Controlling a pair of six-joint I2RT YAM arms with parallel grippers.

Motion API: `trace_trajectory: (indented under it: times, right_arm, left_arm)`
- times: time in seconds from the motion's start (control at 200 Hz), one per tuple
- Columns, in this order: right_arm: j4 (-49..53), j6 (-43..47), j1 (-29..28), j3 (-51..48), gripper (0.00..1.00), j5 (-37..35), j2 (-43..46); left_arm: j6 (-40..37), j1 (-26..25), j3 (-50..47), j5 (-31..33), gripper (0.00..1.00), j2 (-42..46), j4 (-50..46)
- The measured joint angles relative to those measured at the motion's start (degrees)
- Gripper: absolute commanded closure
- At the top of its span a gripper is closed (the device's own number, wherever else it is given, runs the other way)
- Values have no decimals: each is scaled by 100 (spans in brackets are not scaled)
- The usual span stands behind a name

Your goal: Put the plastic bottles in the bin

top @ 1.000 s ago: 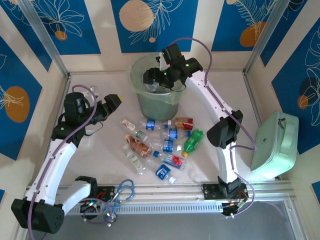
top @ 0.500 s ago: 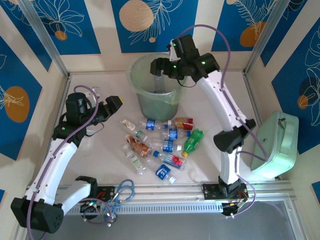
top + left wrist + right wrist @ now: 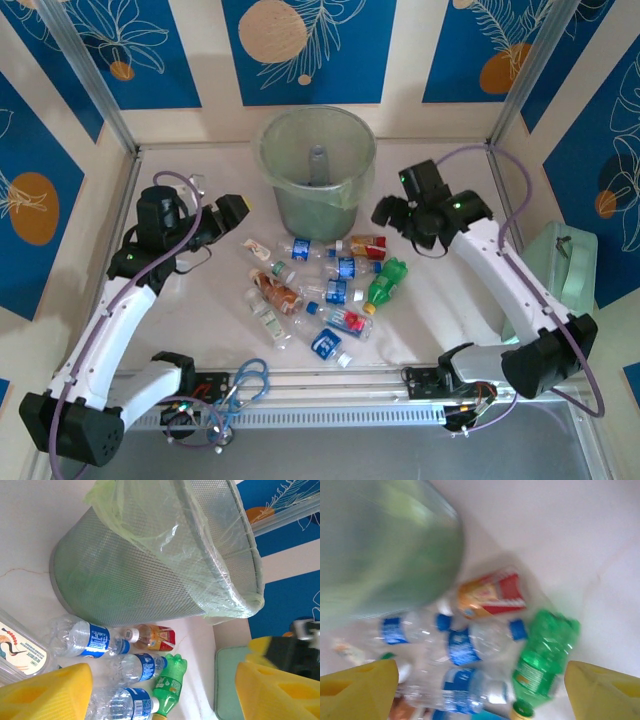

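Note:
The bin [image 3: 300, 205] stands at the back centre with one clear bottle [image 3: 318, 165] upright inside it. Several plastic bottles [image 3: 322, 292] lie in a heap in front of it, among them a green one [image 3: 385, 283] and a red-labelled one [image 3: 366, 243]. My left gripper [image 3: 232, 208] hovers open left of the heap; its view shows the bin [image 3: 150, 555], a blue-labelled bottle [image 3: 85, 640] and the green bottle [image 3: 167, 682]. My right gripper [image 3: 386, 212] hangs open just right of the bin, above the heap's far right end. Its blurred view looks down on the green bottle [image 3: 542, 655].
A mint-green lidded box [image 3: 555, 290] sits at the right edge of the table, beside my right arm. A loop of blue cable [image 3: 245, 380] lies by the rail at the front. Blue patterned walls close in the back and sides.
My right gripper has pulled out of the bin and swung right and down to beside it, empty. A bottle now stands in the bin. The left arm has barely moved.

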State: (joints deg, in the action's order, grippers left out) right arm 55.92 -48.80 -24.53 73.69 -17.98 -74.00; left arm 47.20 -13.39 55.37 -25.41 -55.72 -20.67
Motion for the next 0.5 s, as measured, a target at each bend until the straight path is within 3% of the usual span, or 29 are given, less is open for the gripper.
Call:
trace_trajectory:
  times: [0.215, 0.5]
  right_arm:
    - [-201, -457, 155, -1344, 12, 293, -168]
    - [-767, -575, 525, -1766, 13, 675, -841]
  left_arm:
    - [-83, -111, 0, 50, 26, 0, -4]
    - [-125, -155, -66, 66, 26, 15, -33]
